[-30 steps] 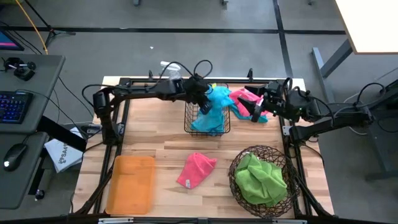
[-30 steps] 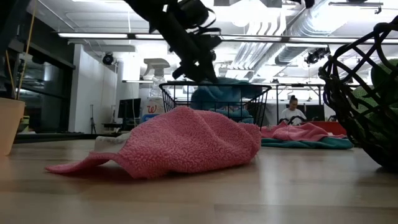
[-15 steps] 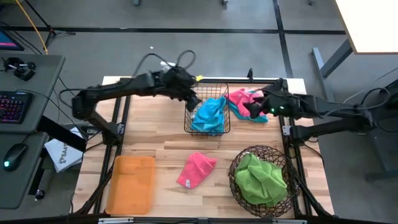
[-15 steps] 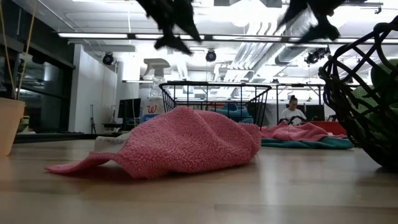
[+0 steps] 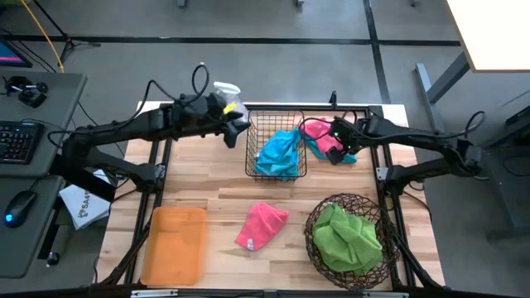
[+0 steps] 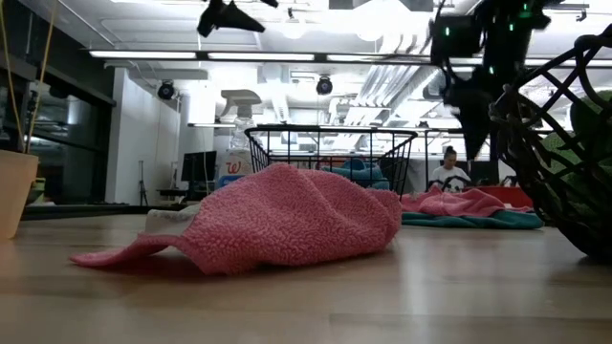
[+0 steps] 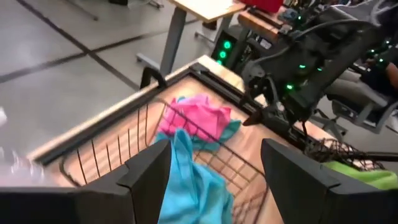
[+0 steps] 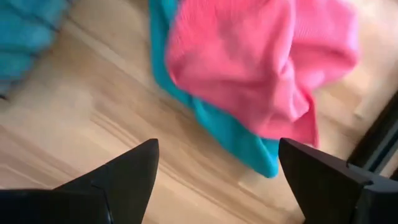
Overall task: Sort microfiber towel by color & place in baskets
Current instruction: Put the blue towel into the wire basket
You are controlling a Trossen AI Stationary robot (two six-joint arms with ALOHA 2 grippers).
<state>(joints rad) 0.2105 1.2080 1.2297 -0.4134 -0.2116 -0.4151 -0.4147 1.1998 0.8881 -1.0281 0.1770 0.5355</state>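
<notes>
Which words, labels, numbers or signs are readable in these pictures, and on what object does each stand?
"SA": the first letters on the white package on the floor left of the table; the rest is too small.
Red script on a white object in the room behind, low view: too blurred to read.
Nothing else is readable.

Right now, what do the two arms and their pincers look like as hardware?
Both arms are dark, slim and jointed, with loose black cables looping over them. The left pincer has two broad, flat, matte black fingers; the right pincer has two similar, tapered ones. Small green indicator lights glow on the right arm near its wrist.
</notes>
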